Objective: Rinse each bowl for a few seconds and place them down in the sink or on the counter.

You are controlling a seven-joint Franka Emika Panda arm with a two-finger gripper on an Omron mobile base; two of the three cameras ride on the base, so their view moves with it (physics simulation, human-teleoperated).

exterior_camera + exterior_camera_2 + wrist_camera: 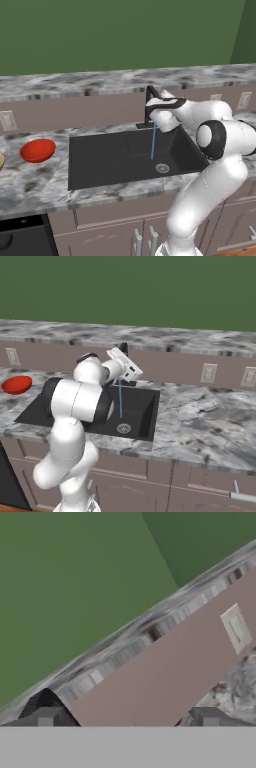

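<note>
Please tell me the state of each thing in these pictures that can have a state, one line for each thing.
faucet: turned on, a thin stream of water falls into the basin.
sink: no bowl inside, drain uncovered.
red bowl: upright on the counter, left of the sink, untouched.
gripper: open, holds nothing, up near the faucet.
cabinet doors: closed.

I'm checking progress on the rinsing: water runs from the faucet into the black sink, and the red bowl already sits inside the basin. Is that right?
Not quite. Water does run from the faucet into the black sink, but the red bowl sits on the counter to the left of the basin, not inside it. The left base view shows this plainly.
</note>
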